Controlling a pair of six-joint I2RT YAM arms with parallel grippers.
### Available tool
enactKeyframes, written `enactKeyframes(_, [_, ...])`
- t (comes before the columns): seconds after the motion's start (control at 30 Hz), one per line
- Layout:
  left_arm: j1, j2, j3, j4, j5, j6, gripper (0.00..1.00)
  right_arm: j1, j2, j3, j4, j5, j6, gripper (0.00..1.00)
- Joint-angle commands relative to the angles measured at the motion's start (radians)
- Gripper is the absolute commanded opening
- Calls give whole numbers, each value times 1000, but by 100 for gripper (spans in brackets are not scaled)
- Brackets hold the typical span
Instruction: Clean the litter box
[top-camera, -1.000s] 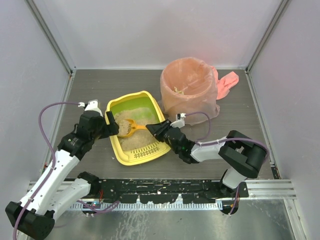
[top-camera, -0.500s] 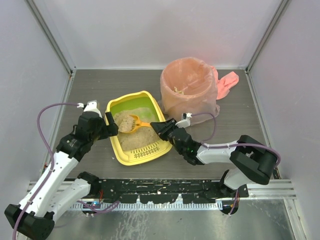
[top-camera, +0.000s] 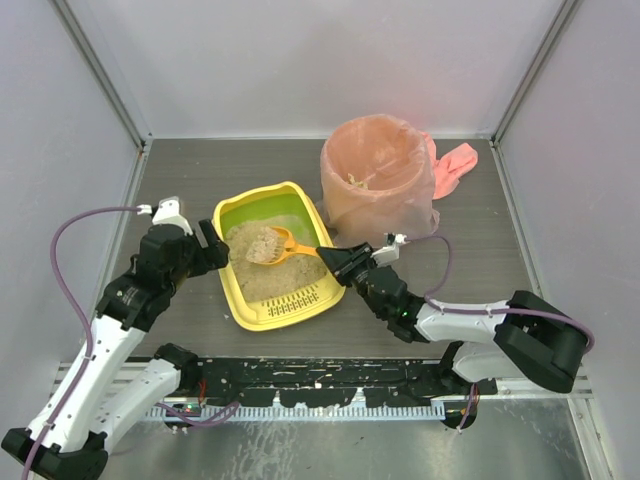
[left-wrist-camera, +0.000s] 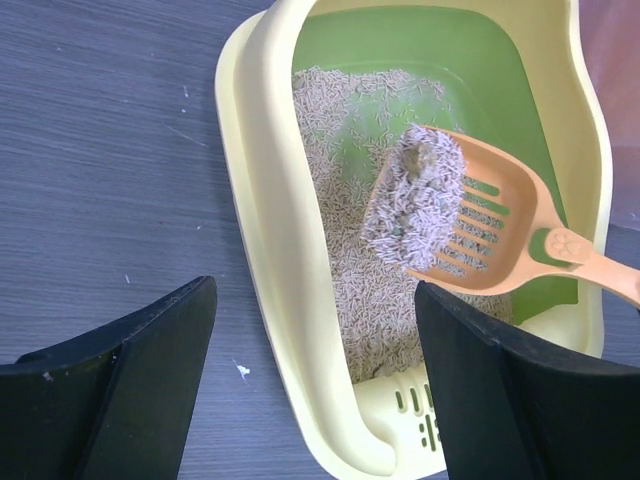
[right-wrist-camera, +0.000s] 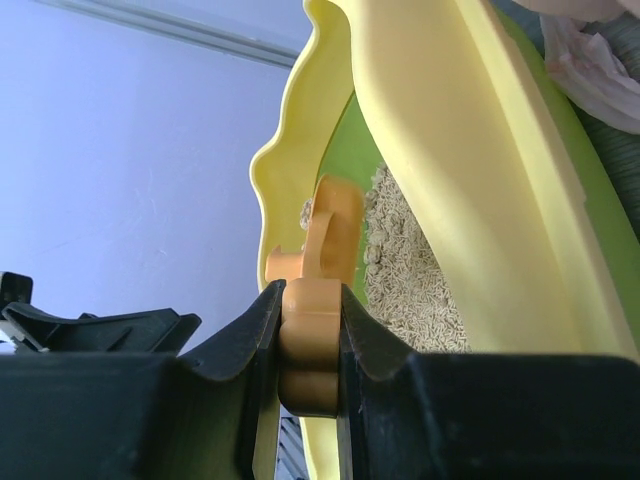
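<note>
Since a second ago, left claw (top-camera: 213, 250) backed off leftward, open, rectangular yellow plastic litter box (top-camera: 228, 285) just ahead on the desk (top-camera: 180, 180), beige litter (top-camera: 262, 282) inside. Orange slotted plastic scoop (top-camera: 268, 247) rose, loaded; right claw (top-camera: 335, 262) clamps its handle (right-wrist-camera: 312, 340). I'd keep it level, sift gently, then swing to the round pink-bagged bin (top-camera: 385, 215) beyond, few scraps (top-camera: 355, 180) inside.

White arm links (top-camera: 112, 335), black joints; looping purple cables (top-camera: 62, 233); left claw (top-camera: 212, 248) and right claw (top-camera: 335, 262) black.
</note>
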Motion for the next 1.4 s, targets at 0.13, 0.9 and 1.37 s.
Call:
enactKeyframes(0.13, [-3,-29,32,-12,-33,1,82,-42,-78,-88,266,-16,72,1])
enactKeyframes(0.9, [-2,-44,13,-8,-42,-17,81,-195,-10,-182,503,-178,178,1])
enactKeyframes(1.37, [-2,-27,-4,17,-35,-27,81,-249,-99,-131,301,-256,125,1])
